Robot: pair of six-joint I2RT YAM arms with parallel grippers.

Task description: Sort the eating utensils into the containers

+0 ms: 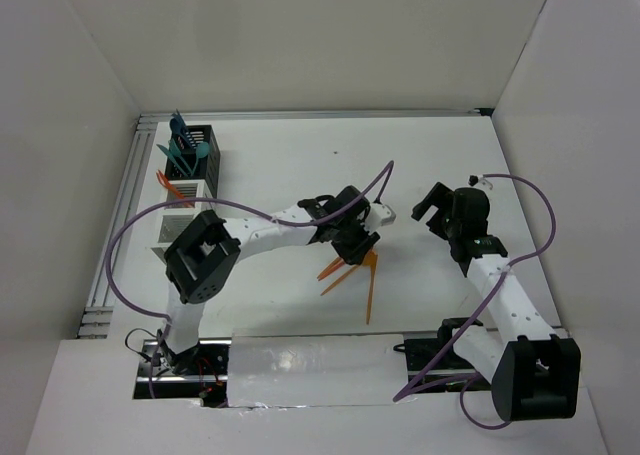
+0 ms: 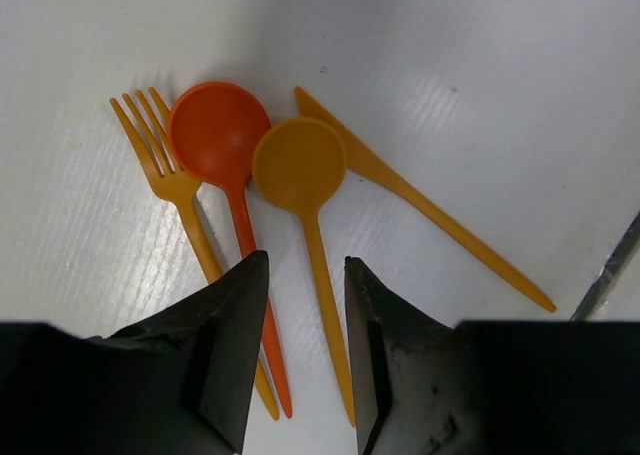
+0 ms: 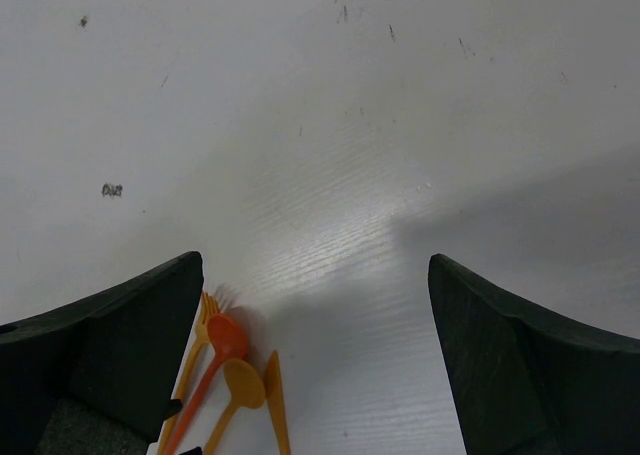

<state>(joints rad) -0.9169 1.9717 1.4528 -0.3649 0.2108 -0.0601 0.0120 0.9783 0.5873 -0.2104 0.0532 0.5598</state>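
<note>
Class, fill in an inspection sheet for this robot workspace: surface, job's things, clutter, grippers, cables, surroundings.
Surface: white table, a few small dark specks.
Job's things: orange fork, red-orange spoon, yellow-orange spoon and orange knife lie loose together; black bin holds teal and blue utensils; white bin holds orange utensils.
Clutter: nothing seen.
Grippers: left gripper open, straddling the yellow-orange spoon's handle; right gripper open, empty.
Cables: purple cables loop from both arms.
Surroundings: white walls; metal rail along the table's left edge.
</note>
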